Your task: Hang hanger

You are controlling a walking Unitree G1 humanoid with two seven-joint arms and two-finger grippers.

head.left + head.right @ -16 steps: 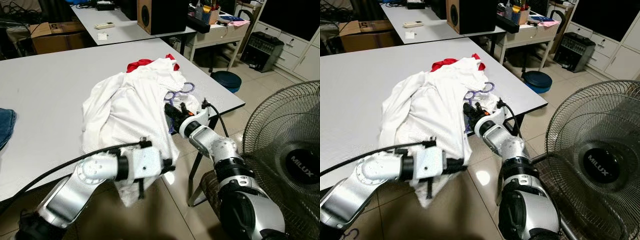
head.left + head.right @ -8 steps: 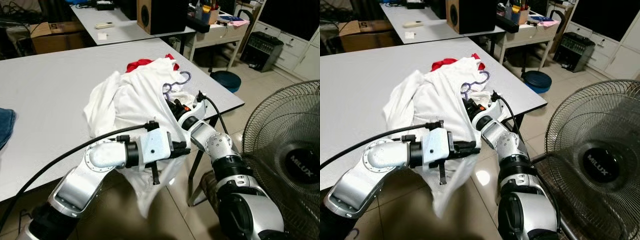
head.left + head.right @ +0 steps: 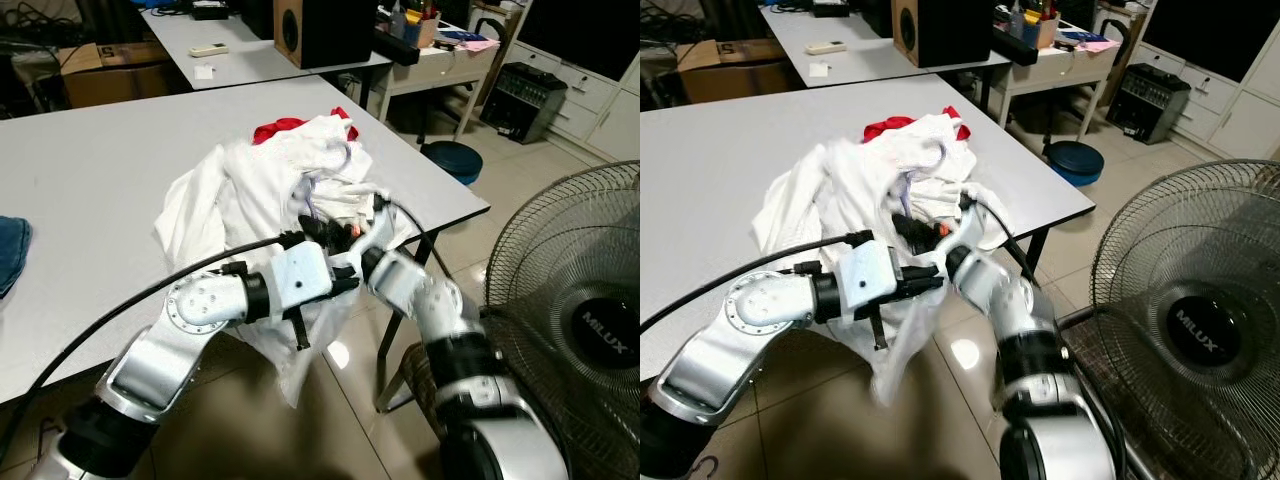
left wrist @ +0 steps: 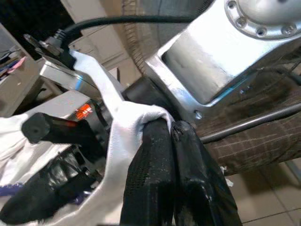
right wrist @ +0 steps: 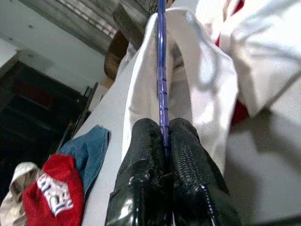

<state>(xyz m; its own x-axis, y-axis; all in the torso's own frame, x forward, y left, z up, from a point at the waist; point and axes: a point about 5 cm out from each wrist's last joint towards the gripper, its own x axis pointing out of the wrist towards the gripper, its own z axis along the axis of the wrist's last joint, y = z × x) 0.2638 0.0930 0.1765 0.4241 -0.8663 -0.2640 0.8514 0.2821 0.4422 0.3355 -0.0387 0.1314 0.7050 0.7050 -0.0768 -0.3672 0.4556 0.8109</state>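
A white shirt (image 3: pixel 250 185) lies bunched near the right edge of the grey table (image 3: pixel 90 170), its hem hanging over the edge. My left gripper (image 4: pixel 171 126) is shut on a fold of the shirt's white cloth, just off the table edge (image 3: pixel 343 280). My right gripper (image 5: pixel 164 126) is shut on the thin purple hanger (image 5: pixel 161 70), which runs up inside the shirt. In the head views the right gripper (image 3: pixel 318 230) is tucked into the shirt, close beside the left one. The purple neck and curved hook of the hanger (image 3: pixel 312 196) show there.
A red garment (image 3: pixel 278 128) peeks out behind the shirt. A blue cloth (image 3: pixel 10 250) lies at the table's left edge. A large standing fan (image 3: pixel 585 320) is close on the right. A second table with a speaker (image 3: pixel 320 30) stands behind.
My right gripper has pushed the hanger leftward into the shirt, so its hook now shows further left. My left gripper has lifted the shirt's hem up toward the right gripper.
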